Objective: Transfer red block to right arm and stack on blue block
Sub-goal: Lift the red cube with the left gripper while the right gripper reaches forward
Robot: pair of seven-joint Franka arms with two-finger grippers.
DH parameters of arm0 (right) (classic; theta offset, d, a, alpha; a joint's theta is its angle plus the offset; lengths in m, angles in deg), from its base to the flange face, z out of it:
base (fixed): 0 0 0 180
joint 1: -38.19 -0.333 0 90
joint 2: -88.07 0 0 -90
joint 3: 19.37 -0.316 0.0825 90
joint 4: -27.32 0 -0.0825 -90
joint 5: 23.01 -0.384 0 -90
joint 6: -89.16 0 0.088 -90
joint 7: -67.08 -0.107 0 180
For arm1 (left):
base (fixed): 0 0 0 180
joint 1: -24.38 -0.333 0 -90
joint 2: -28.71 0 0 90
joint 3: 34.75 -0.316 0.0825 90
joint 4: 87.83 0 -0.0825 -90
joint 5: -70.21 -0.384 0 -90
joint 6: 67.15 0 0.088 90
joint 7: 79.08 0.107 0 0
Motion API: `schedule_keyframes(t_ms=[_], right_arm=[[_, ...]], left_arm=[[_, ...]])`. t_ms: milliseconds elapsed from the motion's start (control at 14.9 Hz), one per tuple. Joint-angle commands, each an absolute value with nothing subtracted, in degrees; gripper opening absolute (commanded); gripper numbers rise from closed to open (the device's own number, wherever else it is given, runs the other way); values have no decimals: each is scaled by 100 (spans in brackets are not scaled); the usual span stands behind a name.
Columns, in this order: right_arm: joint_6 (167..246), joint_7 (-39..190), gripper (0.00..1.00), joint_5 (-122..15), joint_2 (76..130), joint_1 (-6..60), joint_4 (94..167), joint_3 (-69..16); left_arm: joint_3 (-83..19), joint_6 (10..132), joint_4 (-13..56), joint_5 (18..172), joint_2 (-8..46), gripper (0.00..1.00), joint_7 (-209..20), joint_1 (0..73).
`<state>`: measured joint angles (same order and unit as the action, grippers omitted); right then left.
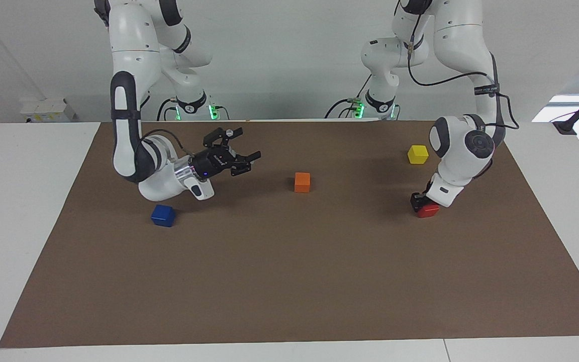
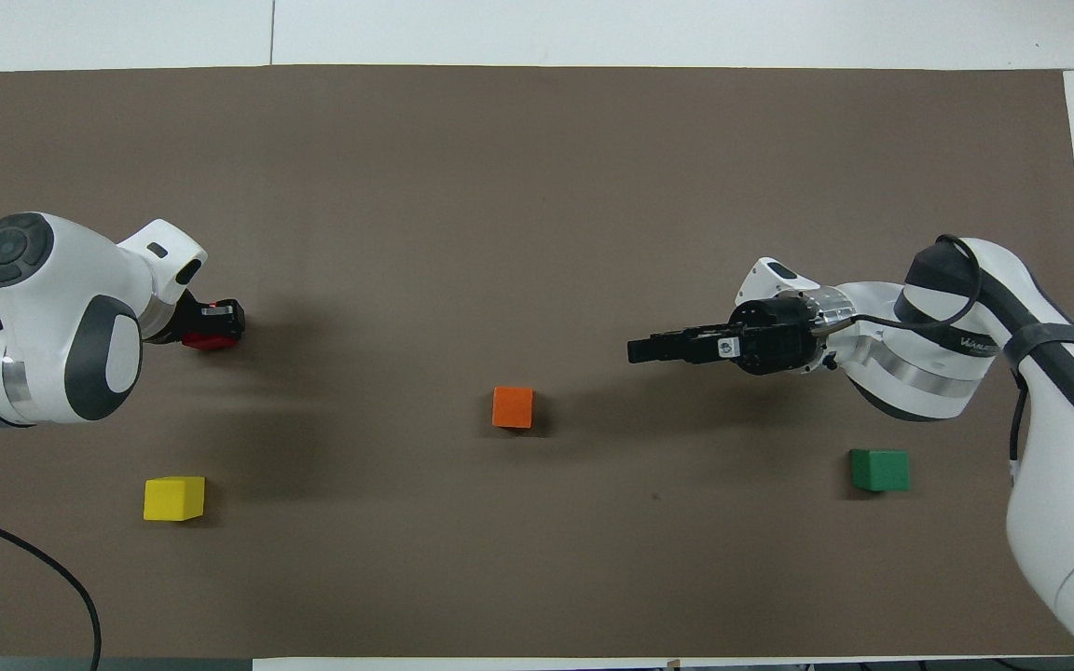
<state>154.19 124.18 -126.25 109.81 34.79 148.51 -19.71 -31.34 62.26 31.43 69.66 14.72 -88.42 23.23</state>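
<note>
Facing view shows my left gripper (image 1: 421, 203) down at the mat (image 1: 289, 281), its fingers low around the red block (image 1: 428, 210); whether they have closed on it I cannot tell, since the wrist hides most of them. The block sits on the mat at my left arm's end of the table, farther from my bases than the yellow cube (image 1: 417, 154). Being a cube, it has no long axis to speak of; its faces look turned slightly off the mat's edges. My right gripper (image 1: 249, 163) hangs in the air with its fingers parted and empty, lying level and pointing toward the table's middle, where the orange cube (image 1: 302, 182) sits. I judge the handover turns on that gap: the red block lies well apart from my right gripper, so my left arm must carry it inward. The blue block (image 1: 163, 215) rests just beside my right arm's forearm, farther from my bases.
</note>
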Motion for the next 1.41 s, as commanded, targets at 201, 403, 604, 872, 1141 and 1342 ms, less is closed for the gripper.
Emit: schedule_keyframes(t_ms=[201, 403, 604, 872, 1141, 1342], right_arm=[[15270, 11403, 100, -13505, 10943, 3038, 14878, -2051], [15358, 11182, 100, -13805, 10943, 2809, 14869, -2051], [15438, 11199, 100, -13998, 10978, 2616, 14869, -2051], [15280, 11234, 100, -14227, 11171, 2492, 14808, -2051], [15323, 11243, 100, -14341, 11198, 2387, 14808, -2051], [15402, 11243, 100, -14482, 11198, 2290, 14808, -2042]], left_arm=[[-3177, 3758, 1767, 7803, 1710, 0, -10399, 2341], [-3124, 2858, 1457, 8565, 2227, 0, -11394, 2403], [-3098, 2470, 1404, 9208, 2554, 0, -13042, 2718], [-2317, 2549, 851, 9763, 2634, 0, -16024, 2877], [-1965, 2698, 683, 10772, 2651, 0, -17634, 2877], [-1605, 3460, 779, 11134, 2730, 0, -18976, 2886]])
